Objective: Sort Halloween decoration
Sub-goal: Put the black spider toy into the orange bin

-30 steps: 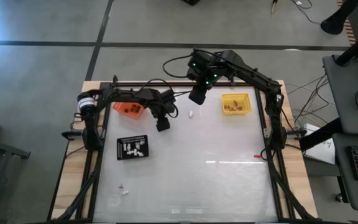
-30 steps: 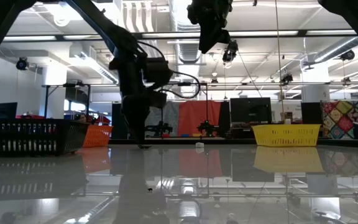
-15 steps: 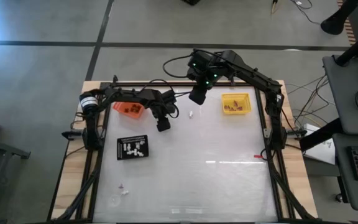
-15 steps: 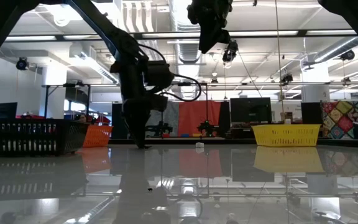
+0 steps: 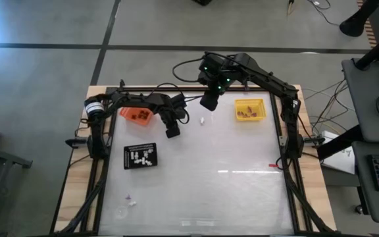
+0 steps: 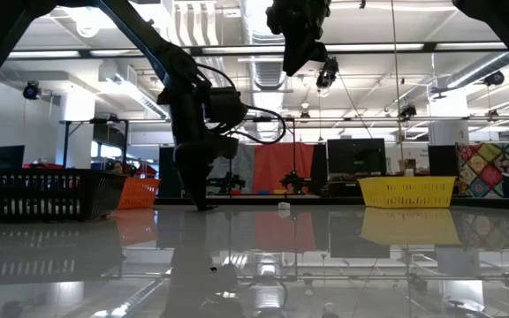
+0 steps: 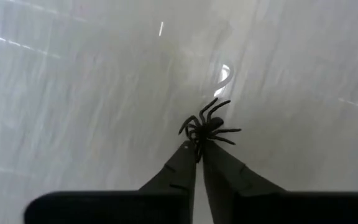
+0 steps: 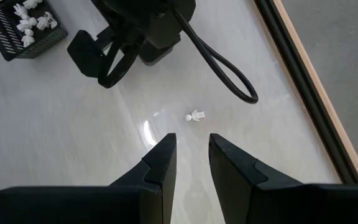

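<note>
Black plastic spider (image 7: 205,128) is pinched by one leg in the left gripper (image 7: 199,151), jaws clamped low over the desk (image 5: 229,191). Right gripper (image 8: 188,155) hovers, jaws apart, above a white figure (image 8: 195,116), evidently its next pick.

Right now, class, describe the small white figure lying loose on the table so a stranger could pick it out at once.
Start at the yellow tray near the table's far edge and look toward the orange tray. Between them, beneath the right hand held high above, lies the white figure. Unlike the white pieces in the black tray, it lies alone on bare tabletop.
</note>
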